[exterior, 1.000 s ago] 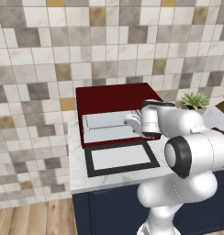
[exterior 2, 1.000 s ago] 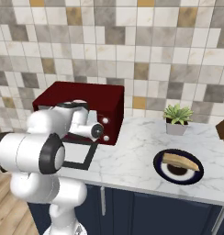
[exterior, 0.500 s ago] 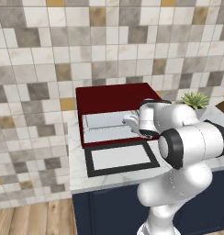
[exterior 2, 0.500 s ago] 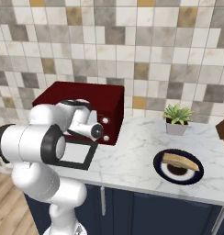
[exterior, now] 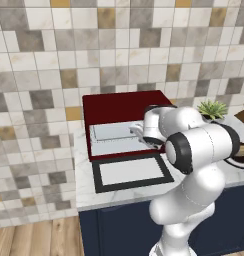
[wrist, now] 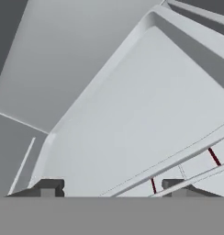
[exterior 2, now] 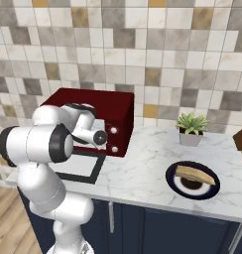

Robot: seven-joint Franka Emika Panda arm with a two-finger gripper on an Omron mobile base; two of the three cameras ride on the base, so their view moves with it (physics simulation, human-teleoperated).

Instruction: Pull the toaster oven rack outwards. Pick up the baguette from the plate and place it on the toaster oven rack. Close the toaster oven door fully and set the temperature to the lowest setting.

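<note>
Left base view: toaster oven (exterior: 125,104), dark red box, sits on the marble counter (exterior: 89,187) against the tiled wall (exterior: 54,55). Toaster oven door (exterior: 130,172) is dropped fully open, lying flat on the counter in front of the oven, pale window facing up. Toaster oven rack (exterior: 114,138) is pale grey, visible in the oven mouth just behind the door. Arm reaches over from the right; gripper (exterior: 135,131) sits at the rack's right part, low over it. Contact w/ rack can't be judged here. Potted plant (exterior: 212,110) stands right of the oven, partly behind the arm.

Right base view: oven seen from its right side, w/ two silver knobs (exterior 2: 112,139) on the front panel, one above the other. Door's black frame lies flat on the counter to the left of the knobs, mostly behind the arm. Arm's wrist is in front of the oven opening; fingers hidden by the arm's own links. Plate (exterior 2: 193,179), dark blue, is well apart from the oven on the right part of the counter, near the front edge. Baguette (exterior 2: 195,174) lies on the plate, tan, long axis roughly left-right. Plant is behind the plate, near the wall.

Hand view: rack's pale tray surface & raised edge very close. Both finger tips (wrist: 48,188) stand wide apart at the bottom, nothing between them – jaws are apart, gripping nothing. Thin metal bars and a bit of dark red show at lower right.
</note>
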